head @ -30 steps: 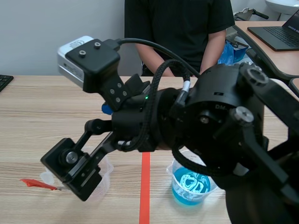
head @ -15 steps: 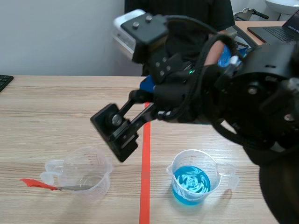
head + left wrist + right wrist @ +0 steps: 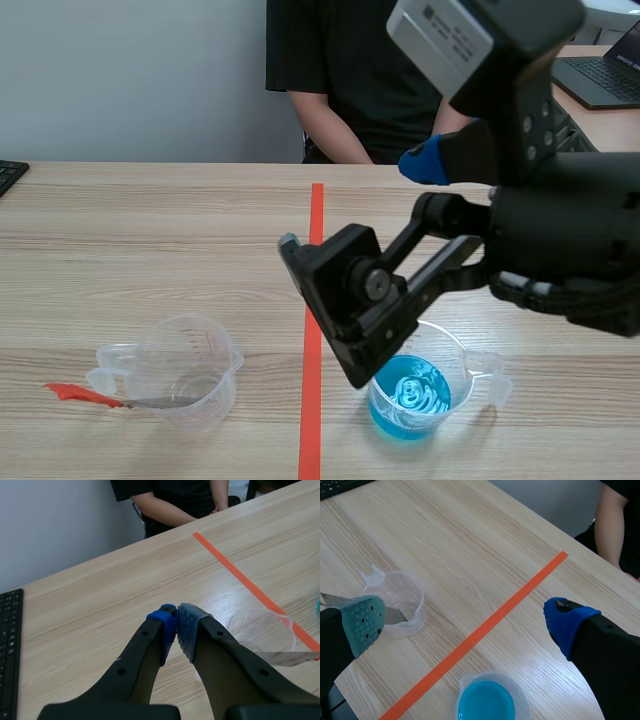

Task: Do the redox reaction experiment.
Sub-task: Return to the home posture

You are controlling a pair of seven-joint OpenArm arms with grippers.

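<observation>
the beaker of blue liquid (image 3: 410,395) stands just right of the orange tape line (image 3: 314,250), near the robot's edge of the table. the clear beaker (image 3: 185,370) stands well apart on the tape's other side, with a red-ended metal strip (image 3: 70,393) reaching into it. over the last second the right gripper (image 3: 465,622) has swung from above the clear beaker across the tape to hang over the blue one, its claw wide and holding nothing. i judge the strip is already placed, so the blue liquid likely comes next. the right wrist view shows both beakers only in part beneath the spread fingers, while the arm partly hides the blue one in the scene view. only the left wrist view shows the left gripper (image 3: 176,625), its pads pressed together on nothing, with the clear beaker ahead of it.
</observation>
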